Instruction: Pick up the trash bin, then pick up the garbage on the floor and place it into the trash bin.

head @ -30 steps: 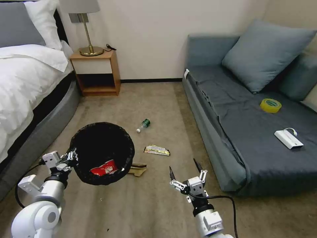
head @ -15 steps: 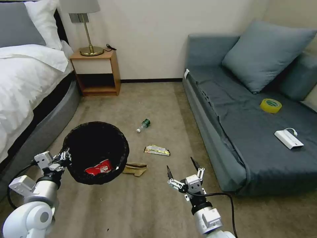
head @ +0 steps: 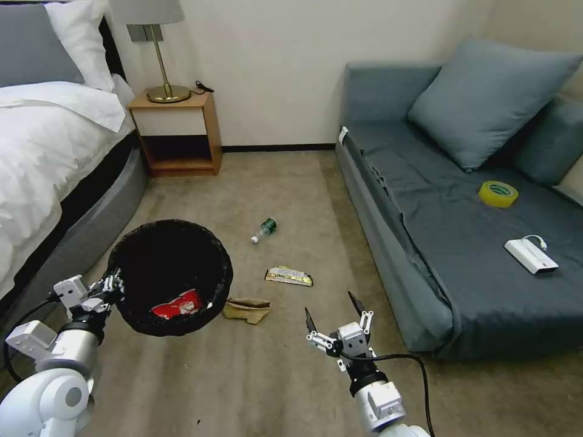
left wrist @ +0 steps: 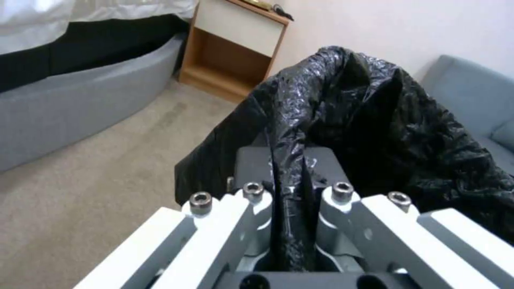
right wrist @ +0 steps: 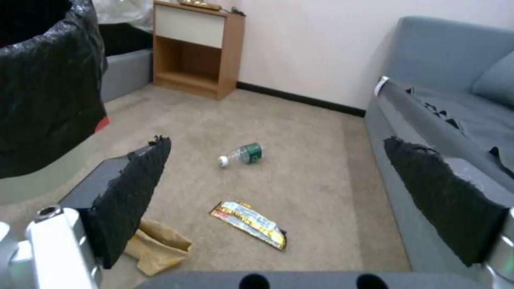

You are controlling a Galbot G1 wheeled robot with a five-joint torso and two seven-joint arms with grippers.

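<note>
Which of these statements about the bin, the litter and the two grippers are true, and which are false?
1. The left gripper is shut on the trash bin rim. True.
2. The right gripper holds the snack wrapper. False: it is open and empty; the wrapper lies on the carpet.
3. The red-and-white carton lies inside the bin. True.
4. The green-labelled bottle stands upright. False: it lies on its side.

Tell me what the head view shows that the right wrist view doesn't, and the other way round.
Head only: red carton inside the trash bin, left gripper clamped on its rim, tape roll. Right wrist only: close look at the open right gripper pads. Both: bottle, snack wrapper and brown paper on the carpet.
</note>
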